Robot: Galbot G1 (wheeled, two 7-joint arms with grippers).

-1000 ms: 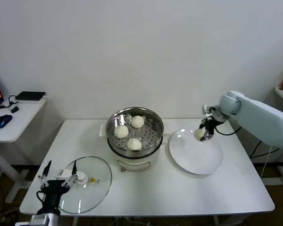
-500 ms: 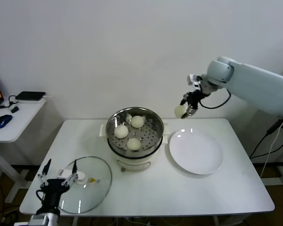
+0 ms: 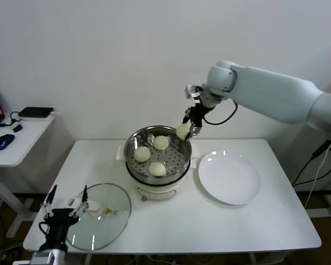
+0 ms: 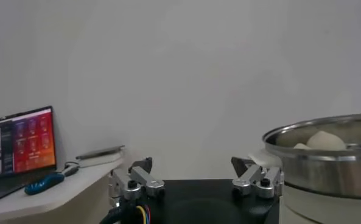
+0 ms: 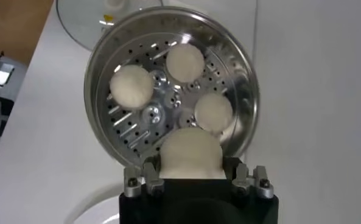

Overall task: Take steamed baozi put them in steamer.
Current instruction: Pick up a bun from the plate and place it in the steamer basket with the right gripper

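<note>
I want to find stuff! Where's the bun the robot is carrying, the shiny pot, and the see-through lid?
carried bun (image 3: 182, 131), head view, its rounded side.
steamer (image 3: 183, 144), head view, right rim.
glass lid (image 3: 113, 221), head view, clear pane near the edge.

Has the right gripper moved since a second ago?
Yes. The right gripper, holding a baozi, went from over the plate leftward to above the steamer rim.
</note>
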